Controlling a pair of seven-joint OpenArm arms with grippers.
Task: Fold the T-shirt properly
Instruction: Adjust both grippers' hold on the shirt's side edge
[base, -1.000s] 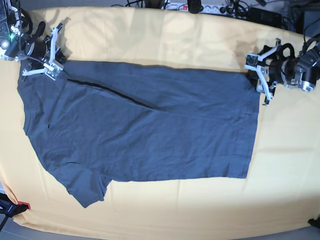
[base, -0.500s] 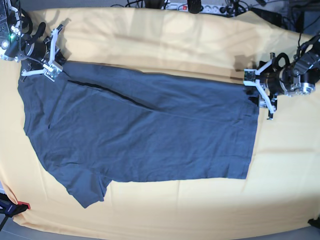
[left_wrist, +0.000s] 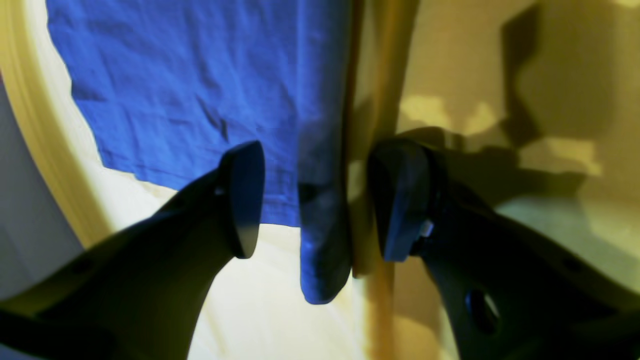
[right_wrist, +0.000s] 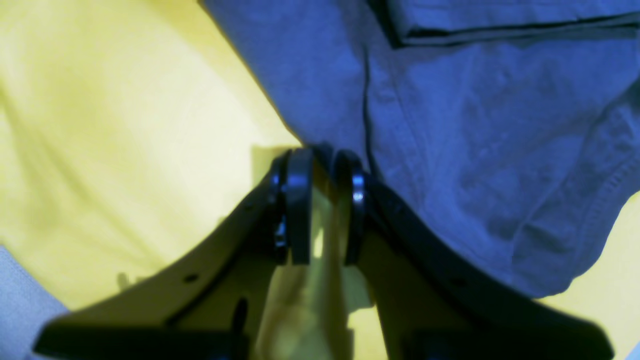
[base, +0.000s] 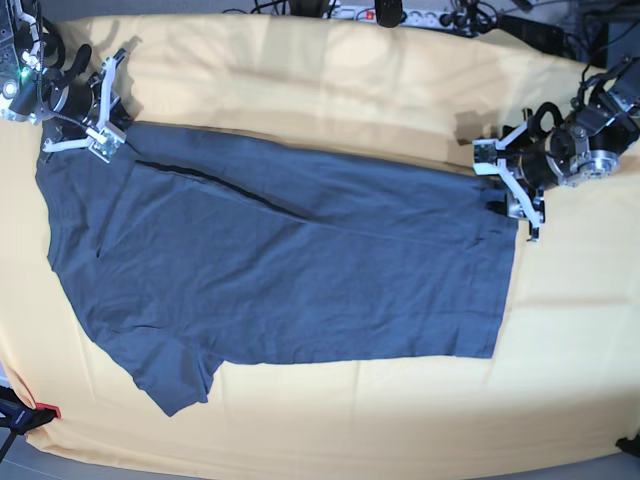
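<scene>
The dark slate-blue T-shirt (base: 290, 260) lies spread flat on the yellow tablecloth, neck end to the left and hem to the right, with one sleeve at the front left. My left gripper (base: 506, 190) is at the shirt's far right corner. In the left wrist view it (left_wrist: 320, 200) is open, and a raised fold of the shirt's corner (left_wrist: 322, 240) stands between the jaws. My right gripper (base: 110, 128) is at the shirt's far left corner. In the right wrist view it (right_wrist: 324, 200) is closed on the shirt's edge (right_wrist: 475, 125).
The yellow tablecloth (base: 330, 80) covers the table. A power strip and cables (base: 400, 15) lie along the back edge. A red and black clamp (base: 30, 415) sits at the front left corner. A folded ridge (base: 220, 182) crosses the shirt's upper left.
My left gripper has moved left and toward the front, at the shirt's far right corner, which has bunched slightly. The right arm has not moved.
</scene>
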